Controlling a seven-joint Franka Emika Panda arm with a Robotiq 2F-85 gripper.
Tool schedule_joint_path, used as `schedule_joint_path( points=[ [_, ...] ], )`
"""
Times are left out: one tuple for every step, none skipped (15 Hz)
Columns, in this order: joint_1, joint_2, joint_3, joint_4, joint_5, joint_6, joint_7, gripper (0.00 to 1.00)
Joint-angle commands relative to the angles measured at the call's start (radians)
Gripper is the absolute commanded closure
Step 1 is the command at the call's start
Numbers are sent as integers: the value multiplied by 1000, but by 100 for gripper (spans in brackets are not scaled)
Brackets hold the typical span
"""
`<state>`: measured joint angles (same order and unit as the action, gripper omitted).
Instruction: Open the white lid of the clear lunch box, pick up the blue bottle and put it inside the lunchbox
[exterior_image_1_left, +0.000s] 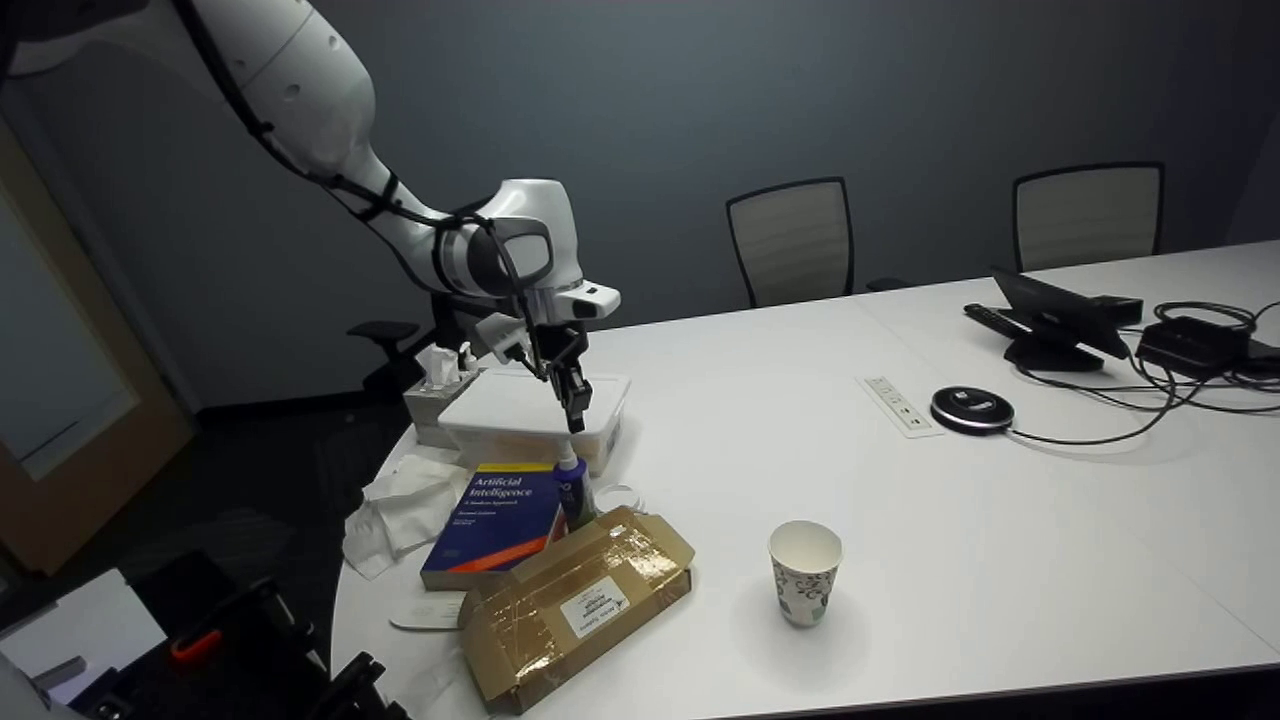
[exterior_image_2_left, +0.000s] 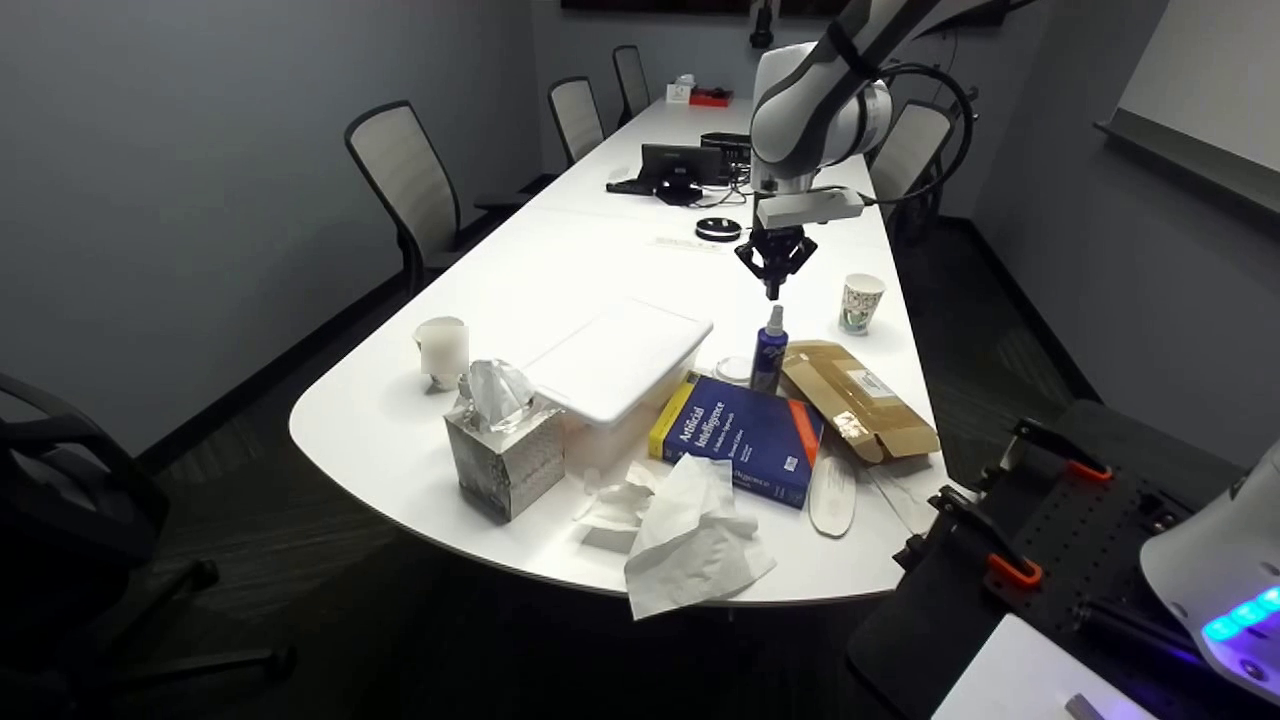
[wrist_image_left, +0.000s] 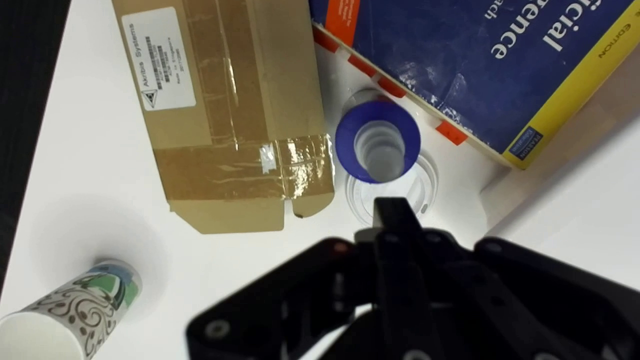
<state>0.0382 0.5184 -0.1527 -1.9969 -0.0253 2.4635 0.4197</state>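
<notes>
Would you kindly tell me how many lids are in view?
2: the white lid on the clear lunch box, and a round lid beside the blue bottle. More could be hidden behind other things.

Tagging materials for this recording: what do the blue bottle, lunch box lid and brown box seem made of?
Blue bottle: probably smooth plastic, given its evenly coloured, rounded shoulder.
Lunch box lid: likely opaque white plastic with rounded corners; brightness hides its finish.
Brown box: cardboard, by its folded flaps; matte, glossy where taped.
</notes>
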Motion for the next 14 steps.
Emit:
schedule_joint_path(
  points=[
    [7,-56,-4,7,-29,-40,-36,100],
    [10,-68,-5,13,-42,-44,-46,100],
    [12,-76,-4,25,-55,-58,-56,100],
    [12,-85,0,36,-71,-62,-72,74],
    [19,-89,-1,53,-94,-82,-80,72],
    [27,-90,8,77,-119,-102,-101,66],
    [37,-83,22,105,-144,-120,-127,60],
    [46,-77,38,129,-161,-133,-155,51],
    [55,-60,63,160,-164,-136,-180,45],
    [63,-50,85,183,-166,-141,-209,36],
    [75,-33,112,210,-164,-138,-232,29],
    [86,-17,134,235,-163,-135,-257,20],
    [100,1,158,263,-160,-139,-284,14],
    [110,18,177,285,-161,-137,-315,7]
  ],
)
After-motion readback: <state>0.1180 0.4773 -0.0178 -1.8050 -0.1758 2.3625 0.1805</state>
